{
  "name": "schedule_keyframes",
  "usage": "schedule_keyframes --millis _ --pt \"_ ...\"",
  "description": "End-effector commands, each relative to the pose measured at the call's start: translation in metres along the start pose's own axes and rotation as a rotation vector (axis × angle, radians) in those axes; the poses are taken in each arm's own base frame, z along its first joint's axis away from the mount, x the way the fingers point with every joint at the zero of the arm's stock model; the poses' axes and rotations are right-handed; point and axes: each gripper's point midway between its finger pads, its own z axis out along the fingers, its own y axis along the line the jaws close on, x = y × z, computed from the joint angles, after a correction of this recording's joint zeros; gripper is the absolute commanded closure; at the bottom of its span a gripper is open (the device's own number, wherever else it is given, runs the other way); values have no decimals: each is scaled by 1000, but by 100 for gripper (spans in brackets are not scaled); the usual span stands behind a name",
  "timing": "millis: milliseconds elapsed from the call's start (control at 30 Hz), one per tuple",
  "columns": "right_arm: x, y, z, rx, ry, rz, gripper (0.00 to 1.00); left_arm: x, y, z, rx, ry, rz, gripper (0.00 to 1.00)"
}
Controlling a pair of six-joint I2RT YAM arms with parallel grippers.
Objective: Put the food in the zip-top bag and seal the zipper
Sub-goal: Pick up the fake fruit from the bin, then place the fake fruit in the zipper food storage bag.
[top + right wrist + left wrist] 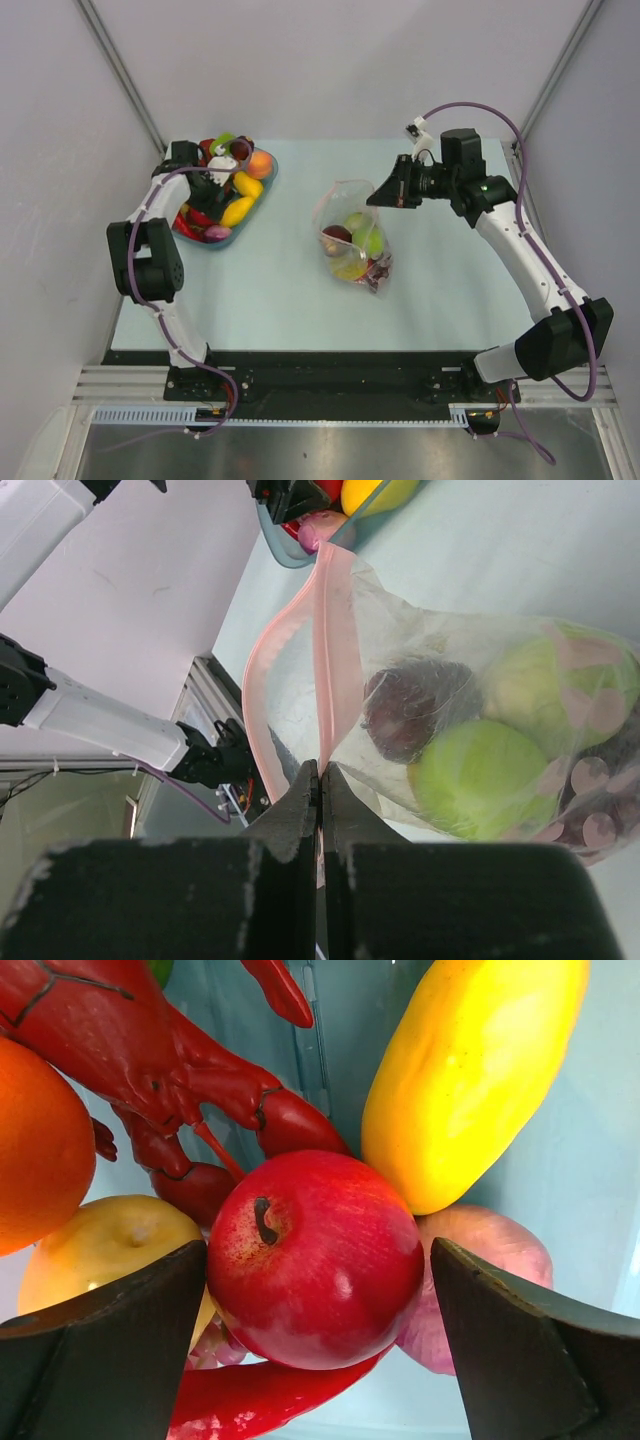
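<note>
Right gripper (320,775) pinched shut on the zipper (328,660) of the zip-top bag (350,215), which lies mid-table with green fruit (480,780) inside; left gripper (318,1260) spread wide astride a red apple (330,1210) in the blue-rimmed dish (270,172), far left.

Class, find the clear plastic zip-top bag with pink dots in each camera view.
Top external: clear plastic zip-top bag at table centre, food inside.
Left wrist: not in it.
Right wrist: bag centre-right, pink zipper strip between shut right fingers.
Shared landmark: blue-rimmed fruit dish, upper left in top external, top centre in right wrist.
</note>
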Motion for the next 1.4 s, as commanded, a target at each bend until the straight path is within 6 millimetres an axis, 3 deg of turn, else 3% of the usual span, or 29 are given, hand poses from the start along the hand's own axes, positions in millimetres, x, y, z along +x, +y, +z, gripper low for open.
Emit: schedule_keyframes --millis 0,100,233,333,500,533,600,633,667,700,733,800,833,900,933,1100,1200,1367 --pt "-16 9 -6 -24 -38 -34 100 -10 5 -5 -13 -26 39 7" --pt "-16 8 -7 -23 -38 -28 100 -23 1 -21 2 -81 28 16" --pt "-16 7 -5 -24 -36 -27 100 -42 0 -60 -5 -144 21 33" --pt "-17 5 -4 -23 -34 -13 100 -54 -1 -83 -4 -183 11 39" --pt "-18 3 0 -31 -30 -1 100 -87 -11 -140 11 -312 14 40" --pt "-18 5 0 -36 -32 1 100 -100 -21 -152 52 -365 16 40" --pt "-18 5 2 -42 -27 7 100 -131 -45 -195 117 -485 17 40" --pt "-19 5 3 -47 -30 5 100 -149 -66 -213 189 -559 39 39" --pt "-19 6 4 -50 -29 13 100 -171 -91 -248 241 -651 51 39" --pt "-19 5 6 -53 -25 19 100 -185 -106 -266 274 -715 66 38" --pt "-19 7 6 -59 -28 16 100 -198 -138 -284 350 -761 69 37" --pt "-21 9 6 -71 -28 26 100 -215 -170 -315 417 -868 108 36" --pt "-22 11 6 -80 -32 22 100 -220 -202 -326 499 -891 121 36" --pt "-22 14 6 -100 -28 35 100 -226 -230 -337 563 -953 143 36" --pt "-23 17 5 -110 -31 30 100 -227 -252 -341 620 -960 147 35" --pt "-26 26 -1 -141 -39 28 100 -225 -302 -296 663 -910 170 35" --pt "-26 32 -5 -163 -38 32 100 -229 -308 -262 607 -862 154 36" --pt "-27 37 -9 -196 -32 35 100 -237 -310 -228 572 -801 136 36"
